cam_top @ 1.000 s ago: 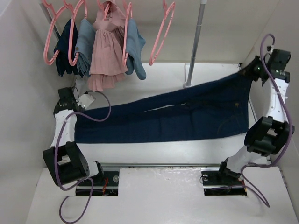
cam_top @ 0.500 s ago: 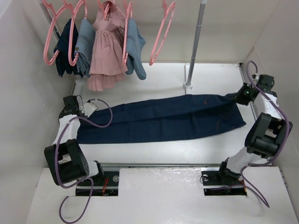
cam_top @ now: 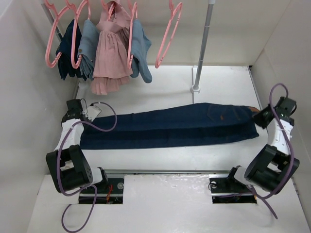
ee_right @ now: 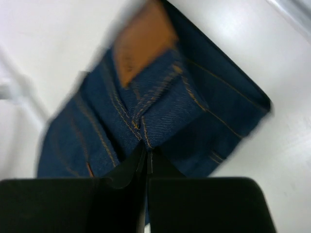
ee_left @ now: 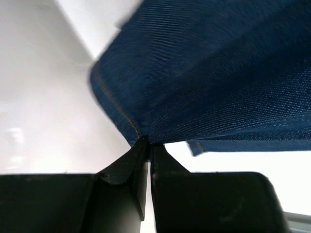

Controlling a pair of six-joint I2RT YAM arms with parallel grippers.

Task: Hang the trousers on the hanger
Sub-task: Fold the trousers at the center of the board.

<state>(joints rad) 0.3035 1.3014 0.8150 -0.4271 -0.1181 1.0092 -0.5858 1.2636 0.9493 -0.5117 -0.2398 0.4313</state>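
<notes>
fingers (ee_left: 122, 166) tight on trousers (cam_top: 170, 127), both sides

White table (cam_top: 223, 82) under outstretched trousers (cam_top: 170, 127)

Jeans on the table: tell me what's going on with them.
The two arms hold the trousers by both ends, stretched long over the table, with one half held up and being folded lengthwise over the other. The left hand is shut on the leg-hem end. The right hand is shut on the waistband beside the tan patch. No hanger is in play yet: an empty pink hanger hangs at the back, apart from the jeans.
</notes>
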